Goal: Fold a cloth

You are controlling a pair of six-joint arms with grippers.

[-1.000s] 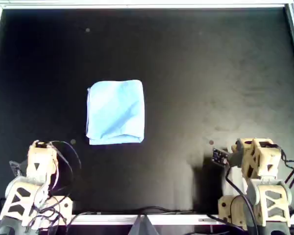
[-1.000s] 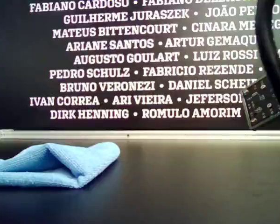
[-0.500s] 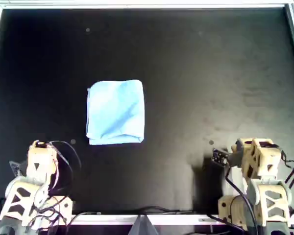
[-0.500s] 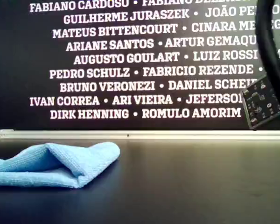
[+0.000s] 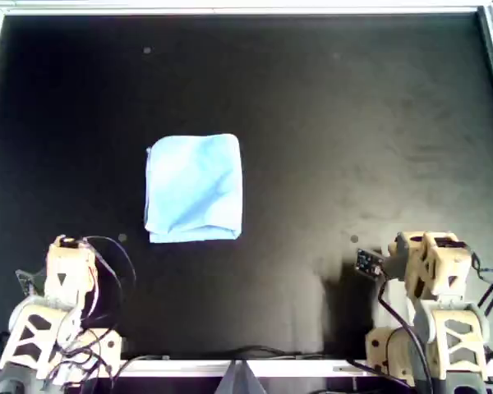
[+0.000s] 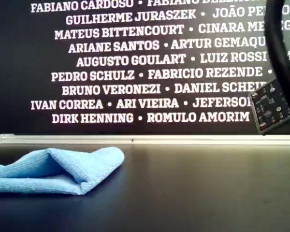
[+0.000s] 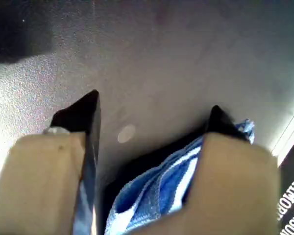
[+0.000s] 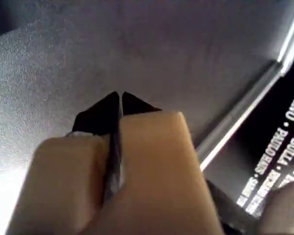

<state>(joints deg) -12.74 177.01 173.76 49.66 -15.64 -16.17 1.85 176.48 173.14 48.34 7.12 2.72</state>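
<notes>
Evidently the fold is done: the thin light-blue fabric cloth (image 5: 194,188) lies as a compact doubled rectangle on the black matte table (image 5: 353,123), left of centre in the overhead view, its layers stacked in the exterior view. Both beige arms sit parked at the near edge, well apart from it. The left gripper (image 7: 152,115) stands open and empty; the right gripper (image 8: 120,98) has its fingers pressed together, holding nothing. Little appears left.
</notes>
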